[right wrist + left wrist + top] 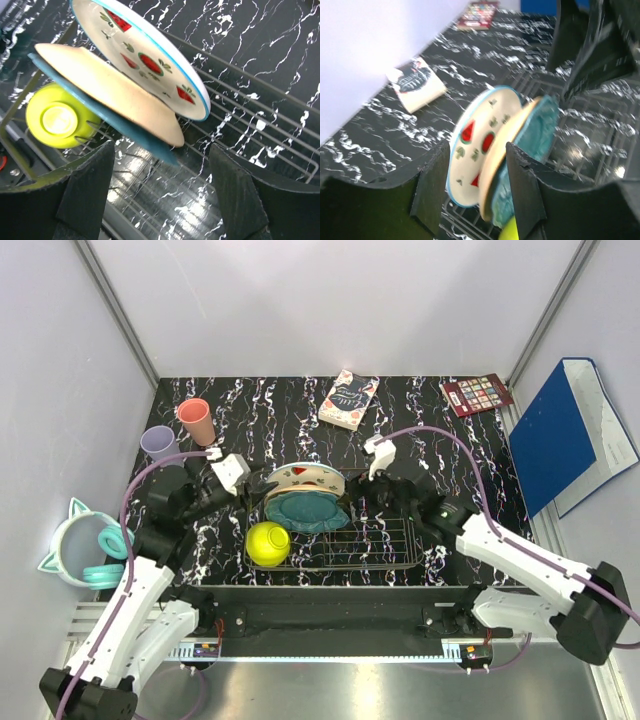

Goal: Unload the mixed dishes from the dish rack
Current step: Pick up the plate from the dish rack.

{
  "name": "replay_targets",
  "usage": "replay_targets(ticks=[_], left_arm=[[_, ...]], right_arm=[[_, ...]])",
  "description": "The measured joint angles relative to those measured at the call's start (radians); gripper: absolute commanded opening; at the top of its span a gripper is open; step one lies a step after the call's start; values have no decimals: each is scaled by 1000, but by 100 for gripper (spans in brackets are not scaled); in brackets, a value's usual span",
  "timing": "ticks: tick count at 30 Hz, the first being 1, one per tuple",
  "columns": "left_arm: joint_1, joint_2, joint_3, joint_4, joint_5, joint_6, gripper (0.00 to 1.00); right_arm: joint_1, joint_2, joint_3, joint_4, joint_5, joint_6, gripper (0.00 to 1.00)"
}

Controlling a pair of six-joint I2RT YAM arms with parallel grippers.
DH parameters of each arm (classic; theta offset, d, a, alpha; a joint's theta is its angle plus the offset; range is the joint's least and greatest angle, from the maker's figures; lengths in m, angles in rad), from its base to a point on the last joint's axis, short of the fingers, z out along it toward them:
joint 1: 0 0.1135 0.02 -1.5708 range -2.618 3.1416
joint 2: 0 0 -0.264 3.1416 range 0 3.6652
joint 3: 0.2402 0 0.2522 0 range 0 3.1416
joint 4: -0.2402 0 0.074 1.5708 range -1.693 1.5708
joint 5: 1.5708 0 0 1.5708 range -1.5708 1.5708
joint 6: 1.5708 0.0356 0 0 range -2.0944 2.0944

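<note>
Dish rack [385,540], dark wire: white red-spotted plate [470,135] between gaping left pincer [477,170]; right pincer [162,150] gaping; pinch that rim alone.

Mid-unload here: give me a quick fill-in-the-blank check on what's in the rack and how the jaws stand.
1. The dish rack holds ___ plates leaning together, plus a yellow-green bowl.
2. Between the white red-spotted plate and the teal plate sits the ___ plate.
3. The lilac cup stands on the table next to a ___ cup.
4. The jaws of the left gripper and the right gripper are both ___.

Missing words: three; peach; salmon-pink; open.
</note>
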Motion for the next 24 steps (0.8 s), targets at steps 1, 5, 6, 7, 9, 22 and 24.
replay_targets(ticks=[1, 5, 6, 7, 9, 22, 24], left_arm=[[0, -4, 0, 12, -11, -9, 54], [0, -10, 0, 32, -53, -31, 54], [0, -13, -2, 33, -59, -35, 54], [0, -18, -6, 35, -65, -38, 54], [1, -37, -19, 33, -74, -41, 54], [1, -111, -73, 11, -93, -46, 54], [1, -115, -78, 8, -93, -46, 55]], right_arm=[[0, 16, 3, 12, 0, -11, 82], [0, 71, 27, 45, -2, -49, 77], [0, 80, 31, 54, -3, -55, 74], [0, 87, 32, 62, -8, -61, 72], [0, 97, 33, 77, -29, -69, 67], [8, 147, 17, 176, -135, -71, 49], [8, 151, 17, 181, -134, -71, 48]])
